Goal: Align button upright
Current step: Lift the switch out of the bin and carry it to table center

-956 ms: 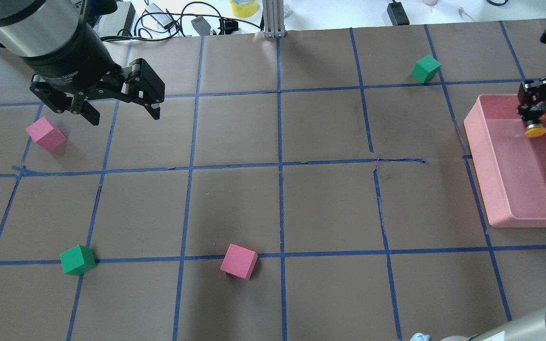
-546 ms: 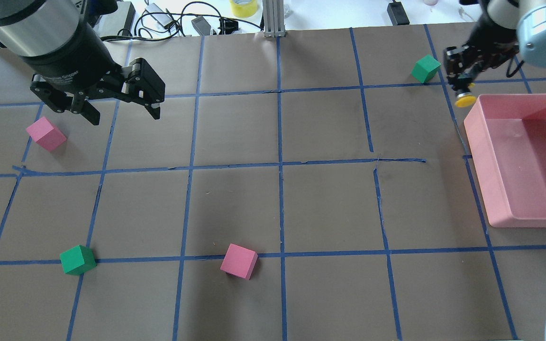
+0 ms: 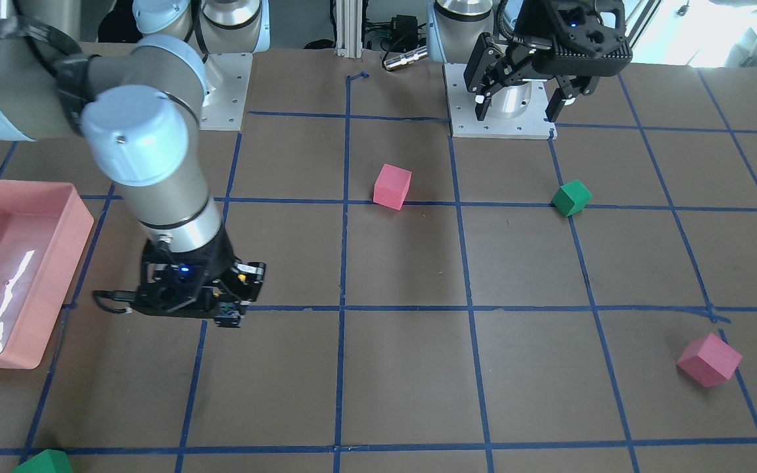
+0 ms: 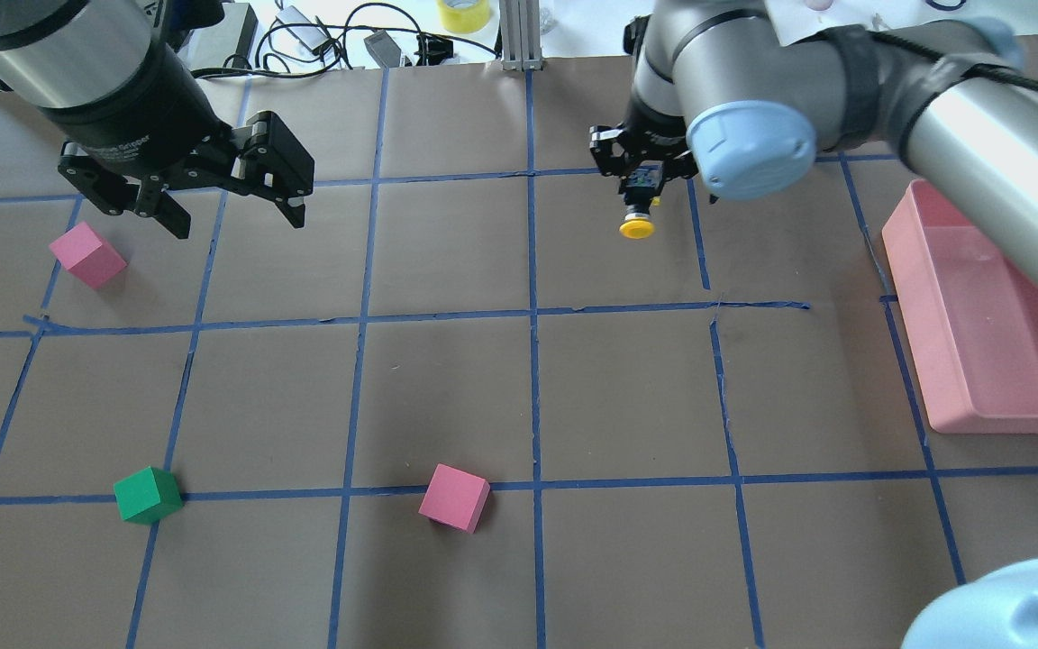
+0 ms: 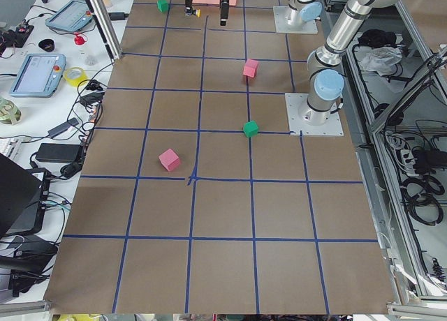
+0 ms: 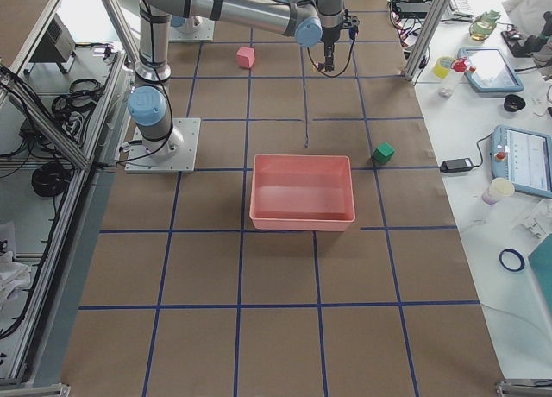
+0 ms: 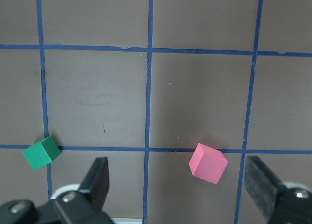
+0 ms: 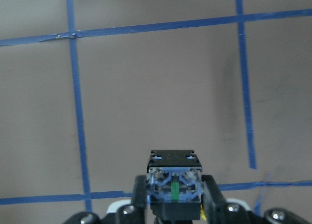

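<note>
The button has a yellow cap and a black body, and my right gripper is shut on it above the brown table, in a far-middle grid square. The cap sticks out sideways from the fingertips, toward the near side. In the right wrist view the button's base block faces the camera between the pads, and the cap points away sideways. In the front-facing view the right gripper hides the cap. My left gripper is open and empty, hovering at the far left; it also shows in the left wrist view.
A pink bin stands at the right edge. Pink cubes and a green cube lie on the table. Another green cube lies far right beyond the bin. Blue tape lines grid the table.
My right arm has carried the button out of the pink bin and leftward across the far side to the table's middle. The left arm has not moved.
</note>
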Robot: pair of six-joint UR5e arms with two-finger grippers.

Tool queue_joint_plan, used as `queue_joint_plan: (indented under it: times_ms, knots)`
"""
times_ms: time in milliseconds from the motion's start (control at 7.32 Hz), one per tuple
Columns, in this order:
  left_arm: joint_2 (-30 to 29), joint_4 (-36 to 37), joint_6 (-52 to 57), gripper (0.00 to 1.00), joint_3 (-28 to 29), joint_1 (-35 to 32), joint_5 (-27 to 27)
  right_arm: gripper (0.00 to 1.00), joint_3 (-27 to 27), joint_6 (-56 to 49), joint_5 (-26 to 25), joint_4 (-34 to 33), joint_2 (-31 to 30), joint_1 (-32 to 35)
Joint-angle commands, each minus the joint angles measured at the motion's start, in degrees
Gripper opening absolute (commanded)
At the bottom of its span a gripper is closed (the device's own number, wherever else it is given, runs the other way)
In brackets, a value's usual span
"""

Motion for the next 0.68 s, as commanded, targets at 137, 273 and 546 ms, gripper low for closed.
queue_joint_plan:
  times_ms: [137, 273, 546]
  knots:
    - [0.00, 0.00, 0.00, 1.00, 0.00, 0.00, 0.07, 0.00, 0.09, 4.11, 1.46, -6.58, 5.77, 7.97]
    - [0.00, 0.00, 0.00, 1.00, 0.00, 0.00, 0.07, 0.00, 0.09, 2.36, 1.56, -9.75, 8.31, 9.12]
    - [0.00, 0.00, 0.09, 1.00, 0.08, 0.09, 0.07, 0.00, 0.44, 1.11, 2.78, -12.49, 10.44, 9.31]
